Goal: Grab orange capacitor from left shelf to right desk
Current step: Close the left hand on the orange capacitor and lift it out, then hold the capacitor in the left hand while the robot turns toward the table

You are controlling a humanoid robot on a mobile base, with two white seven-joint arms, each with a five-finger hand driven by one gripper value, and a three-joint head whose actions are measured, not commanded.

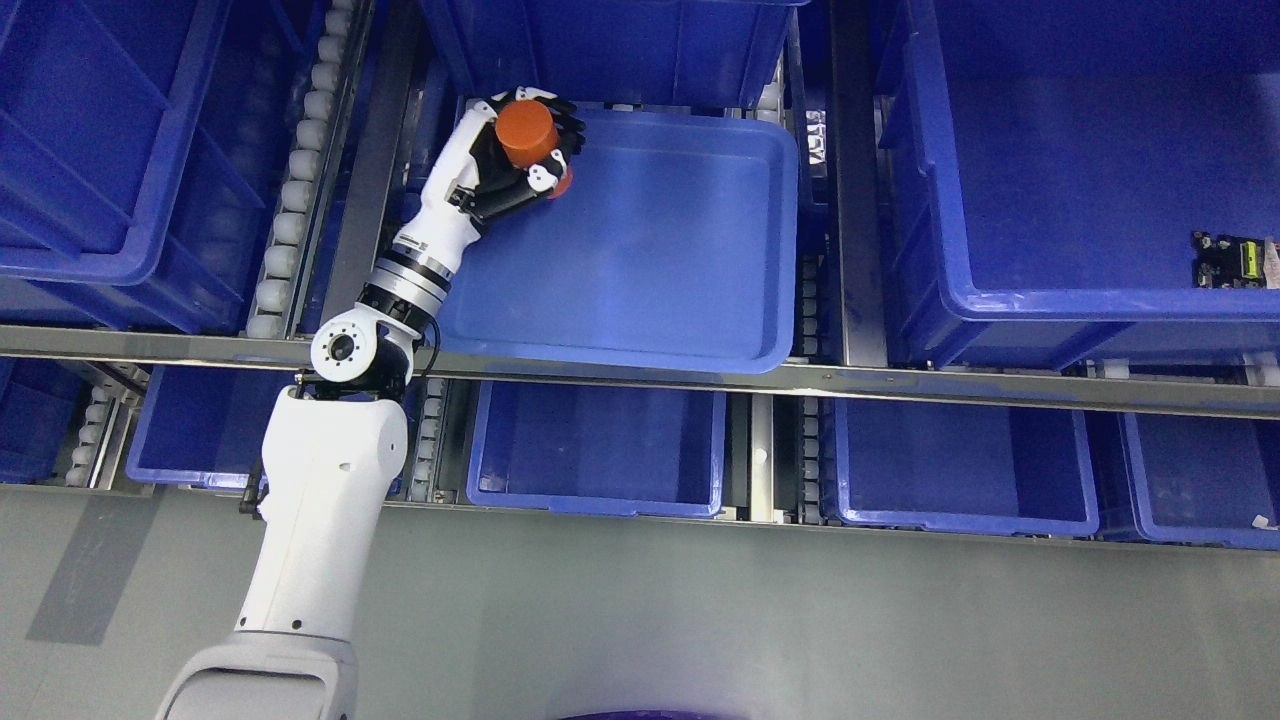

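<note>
One arm is at work in the head view: the left hand (520,150) reaches into the far left corner of a shallow blue bin (700,340) on the shelf, its black fingers (572,125) curled round an orange capacitor (526,133). The capacitor sits upright in the grip, above the bin's floor as far as can be told; a second scrap of orange shows just beneath the hand. The right arm is out of sight. The grab looks done, so the carry is next: lift clear of the bin's wall, withdraw from the shelf, and swing right toward the desk, which is not visible here.
</note>
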